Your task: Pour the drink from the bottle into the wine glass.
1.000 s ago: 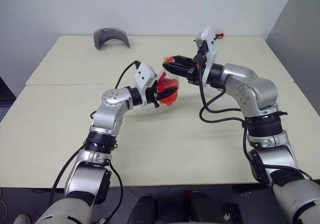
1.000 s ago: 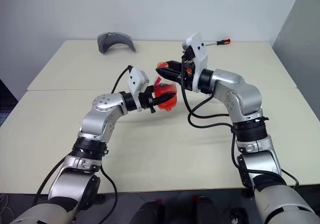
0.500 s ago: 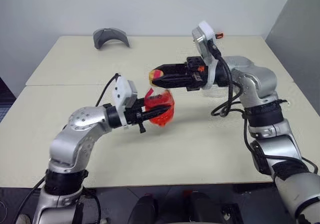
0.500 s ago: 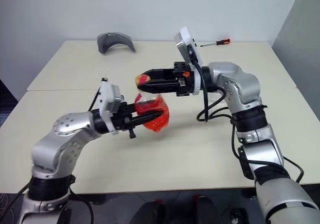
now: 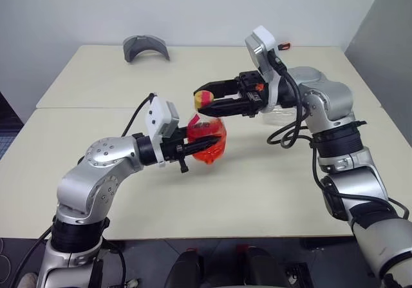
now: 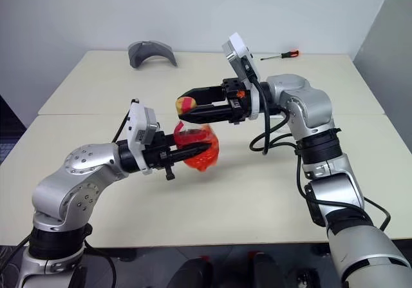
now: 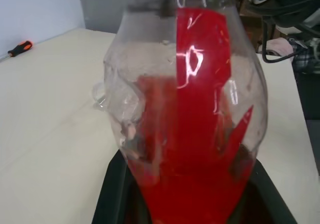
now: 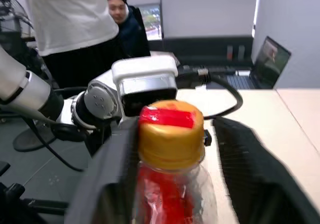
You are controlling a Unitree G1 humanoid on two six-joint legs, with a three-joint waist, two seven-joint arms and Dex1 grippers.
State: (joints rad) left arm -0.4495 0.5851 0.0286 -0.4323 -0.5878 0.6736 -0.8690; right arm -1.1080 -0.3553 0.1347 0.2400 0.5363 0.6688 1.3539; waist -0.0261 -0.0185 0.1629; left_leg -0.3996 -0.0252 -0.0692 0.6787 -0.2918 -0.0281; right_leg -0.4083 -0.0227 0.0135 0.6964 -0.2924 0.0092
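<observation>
The small clear plastic bottle (image 5: pixel 207 140) of red-pink drink is pinched above the beige table (image 5: pixel 257 191) by the left gripper (image 5: pixel 193 147), while the right gripper (image 5: pixel 207 102), clamped on the yellow cap (image 5: pixel 205 98) before, has now spread for uncapping.

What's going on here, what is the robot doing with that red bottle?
The left gripper is clamped on the body of a small bottle of red drink, holding it above the table. The right gripper sits around the yellow cap with its fingers apart, one on each side. The cap is on, so nothing has been poured. A wine glass stands behind the right arm.
</observation>
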